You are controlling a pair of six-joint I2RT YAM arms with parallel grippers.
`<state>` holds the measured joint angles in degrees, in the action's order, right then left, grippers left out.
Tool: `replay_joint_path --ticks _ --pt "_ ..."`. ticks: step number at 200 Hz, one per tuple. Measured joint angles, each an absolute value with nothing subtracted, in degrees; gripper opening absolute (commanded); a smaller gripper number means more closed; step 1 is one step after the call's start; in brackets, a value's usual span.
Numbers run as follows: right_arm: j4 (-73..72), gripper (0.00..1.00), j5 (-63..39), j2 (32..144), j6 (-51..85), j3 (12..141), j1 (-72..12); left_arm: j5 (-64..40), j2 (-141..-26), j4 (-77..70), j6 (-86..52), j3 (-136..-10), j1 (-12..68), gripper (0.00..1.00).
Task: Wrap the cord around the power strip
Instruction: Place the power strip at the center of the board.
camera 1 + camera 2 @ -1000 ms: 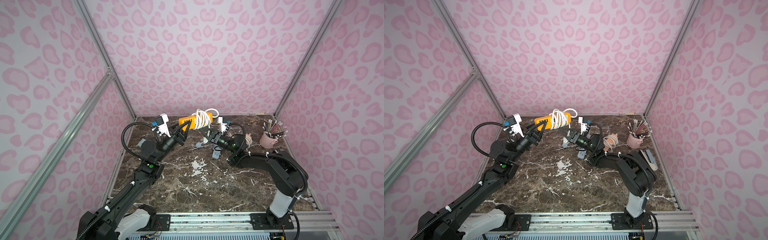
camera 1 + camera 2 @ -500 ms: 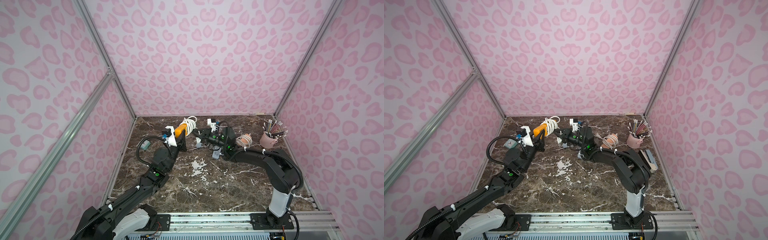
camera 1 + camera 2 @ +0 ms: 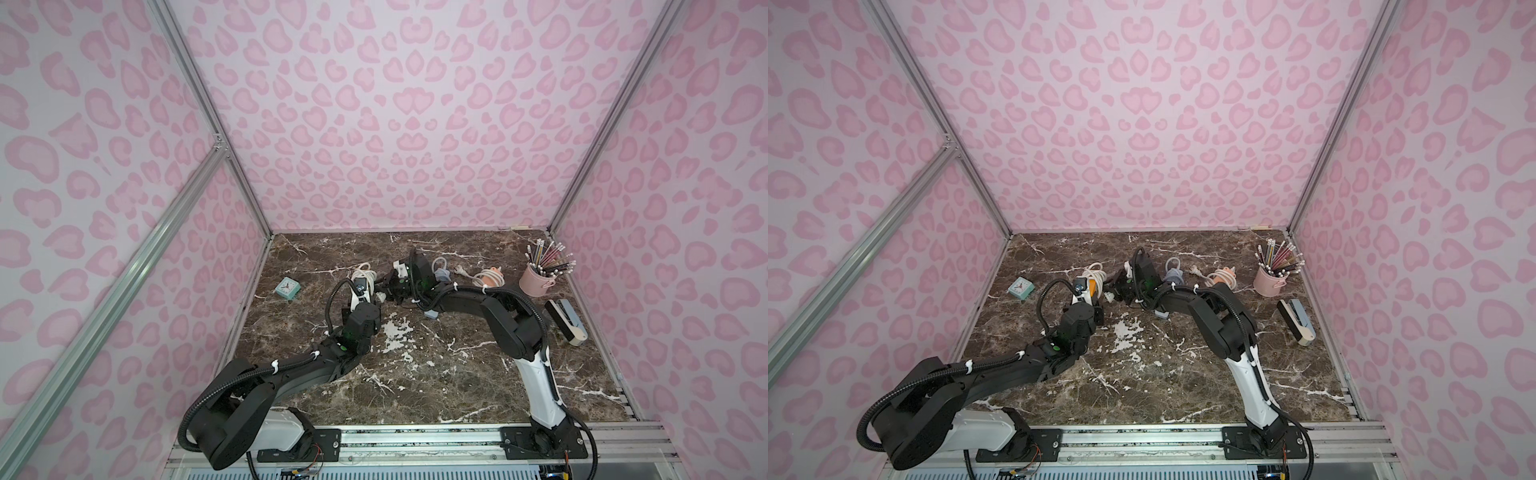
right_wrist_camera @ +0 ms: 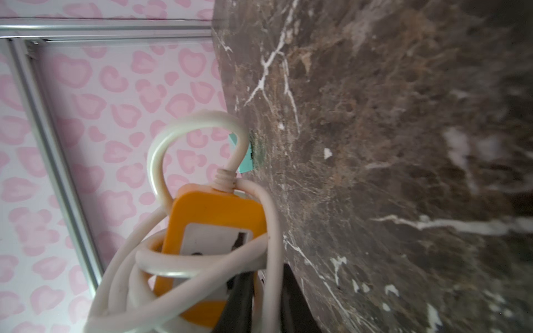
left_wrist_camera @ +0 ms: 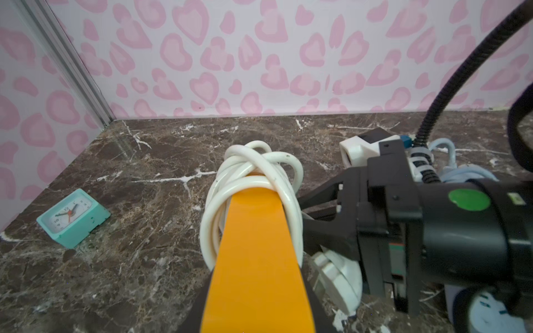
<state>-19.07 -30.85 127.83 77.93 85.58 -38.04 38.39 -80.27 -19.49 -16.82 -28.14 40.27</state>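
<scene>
The orange power strip [image 5: 256,259] carries several loose turns of white cord [image 5: 253,173] around its far end. It sits low over the table, left of centre in both top views, cord [image 3: 363,274] and strip [image 3: 1091,285]. My left gripper [image 3: 362,289] is shut on the strip's near end; its fingers are mostly hidden under the strip. My right gripper [image 4: 266,299] comes in from the right and is shut on one strand of the cord [image 4: 272,259]. The white plug [image 5: 337,276] lies just under the right gripper [image 5: 323,222].
A teal clock [image 3: 287,287] stands to the left. Behind the right arm lie a grey-blue cord bundle [image 3: 440,269] and a peach one [image 3: 490,276]. A pink pencil cup [image 3: 537,284] and a stapler [image 3: 567,322] sit at the right edge.
Both arms have dropped from high above the back of the table to just over its surface, carrying the strip and cord down and to the left. Both grips are unchanged.
</scene>
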Motion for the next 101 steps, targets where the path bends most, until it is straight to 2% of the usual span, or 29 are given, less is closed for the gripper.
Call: replay_joint_path --ticks 44,101 --pt "-5.5 0.16 -28.5 130.6 70.6 88.5 -38.3 33.6 -85.5 -15.9 -21.4 -28.2 40.3 0.03" --pt "0.2 0.45 -28.9 130.7 62.8 90.3 -37.7 32.3 -86.7 -15.2 -22.9 -27.3 40.3 0.03"
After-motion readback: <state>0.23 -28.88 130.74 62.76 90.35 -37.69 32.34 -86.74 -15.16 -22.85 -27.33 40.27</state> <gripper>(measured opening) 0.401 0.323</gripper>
